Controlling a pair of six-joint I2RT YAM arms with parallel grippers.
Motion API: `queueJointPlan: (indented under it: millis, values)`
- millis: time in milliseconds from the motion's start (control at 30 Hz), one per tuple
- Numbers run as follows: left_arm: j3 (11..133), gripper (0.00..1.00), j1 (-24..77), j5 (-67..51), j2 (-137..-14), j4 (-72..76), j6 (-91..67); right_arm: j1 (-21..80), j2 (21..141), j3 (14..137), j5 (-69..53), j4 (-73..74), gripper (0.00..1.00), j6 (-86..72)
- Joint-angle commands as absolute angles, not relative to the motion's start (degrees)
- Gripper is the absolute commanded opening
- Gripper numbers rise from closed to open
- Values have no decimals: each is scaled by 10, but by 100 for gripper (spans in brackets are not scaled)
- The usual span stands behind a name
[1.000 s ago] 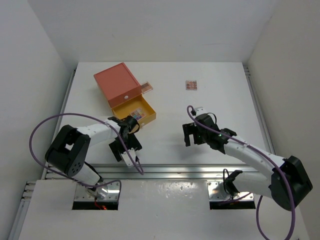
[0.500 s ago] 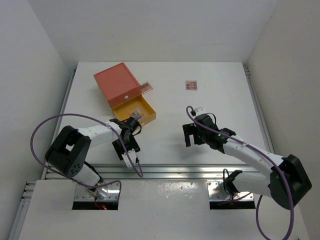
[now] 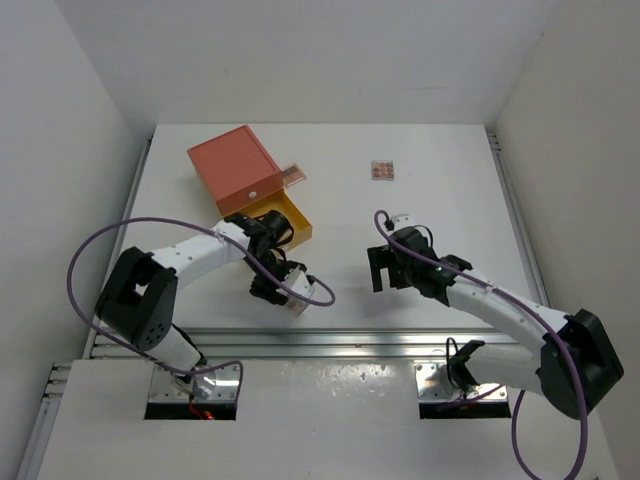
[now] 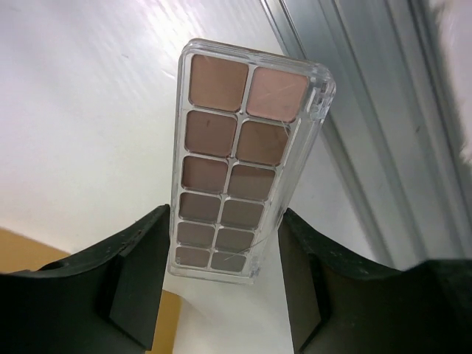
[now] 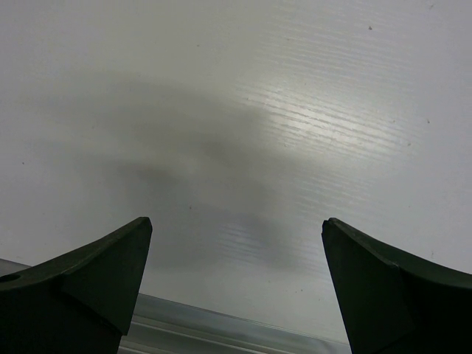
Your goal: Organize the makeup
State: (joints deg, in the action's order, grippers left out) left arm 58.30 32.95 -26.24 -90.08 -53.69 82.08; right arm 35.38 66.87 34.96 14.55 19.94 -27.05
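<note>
My left gripper (image 3: pixel 274 286) is shut on a long clear palette (image 3: pixel 312 291) of pink-brown squares, near the table's front edge. In the left wrist view the palette (image 4: pixel 236 147) stands between the black fingers (image 4: pixel 140 280), and the gripper (image 4: pixel 223 269) grips its lower end. A small pink-brown palette (image 3: pixel 382 170) lies at the back of the table. Another palette (image 3: pixel 292 176) pokes out beside the orange box. My right gripper (image 3: pixel 386 268) is open and empty over bare table, as the right wrist view (image 5: pixel 236 251) also shows. No brushes are in view.
The orange box (image 3: pixel 232 165) stands at the back left, with its yellow drawer (image 3: pixel 292 218) pulled out towards my left arm. A corner of the drawer shows in the left wrist view (image 4: pixel 29 251). A metal rail (image 3: pixel 400 340) runs along the table's front edge.
My left wrist has swung right and turned. The long palette now sticks out to the right of the gripper. The right arm has not moved.
</note>
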Motion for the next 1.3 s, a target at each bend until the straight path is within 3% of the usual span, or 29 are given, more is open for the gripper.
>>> queueJointPlan:
  millis: [0,267,433,767,1267]
  values:
    - [617,19,324,-356,-866,-572,669,348,661,381,157,201,99,-285]
    - [707,17,284,-350,-854,-517,439,338,669,395,152,192,99,-280]
    - [757,17,260,-221,-867,-440,296,328,674,396,145,179,99,-284]
    - [768,17,216,-72,-955,-334,264,308,700,410,119,171,99,-278]
    - [785,20,180,25,-1059,-274,258,237,782,497,55,169,99,-253]
